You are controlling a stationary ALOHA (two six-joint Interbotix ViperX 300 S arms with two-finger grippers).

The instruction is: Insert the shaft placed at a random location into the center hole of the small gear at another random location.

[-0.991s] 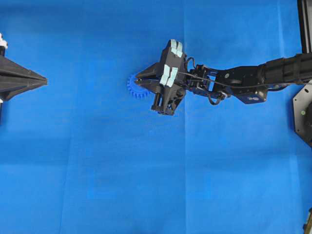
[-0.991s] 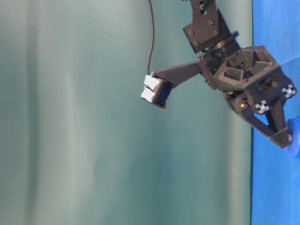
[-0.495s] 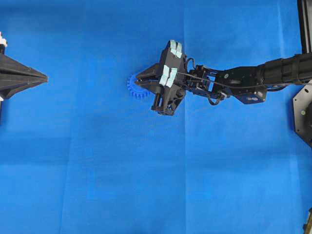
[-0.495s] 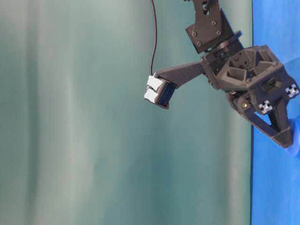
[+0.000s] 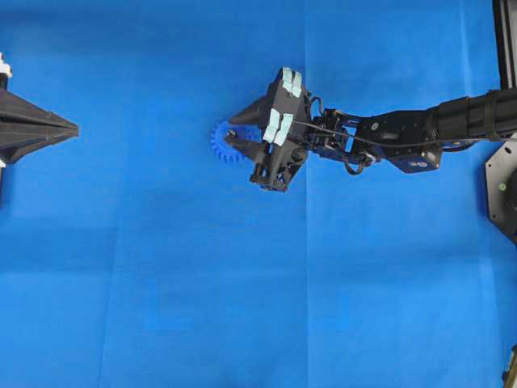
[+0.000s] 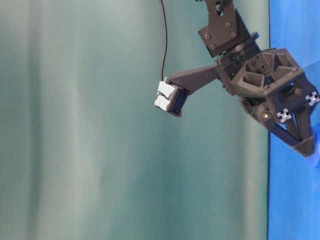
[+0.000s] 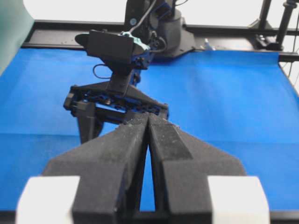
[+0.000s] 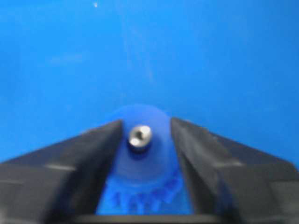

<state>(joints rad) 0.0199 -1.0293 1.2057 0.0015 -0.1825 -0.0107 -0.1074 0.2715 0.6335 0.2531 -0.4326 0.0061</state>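
Parted since the earlier frame, right pincer (image 8: 147, 140) stands open, holding nothing, straddling shaft (image 8: 139, 136) upright in small gear (image 8: 142, 163); left pincer (image 7: 148, 122) closed, empty, at nine o'clock, well apart.

The right pincer (image 5: 232, 128) stands over the gear (image 5: 227, 143), its fingers (image 8: 100, 140) flanking the pin (image 8: 139, 136) with narrow gaps; beyond its tips lies bare blue counter (image 5: 161, 267) toward the left pincer (image 5: 73, 129)

Blurred: the shaft (image 8: 139, 136) seems seated in the small gear (image 8: 145, 165), between the right claw's (image 8: 145, 135) parted fingers (image 8: 81, 156).
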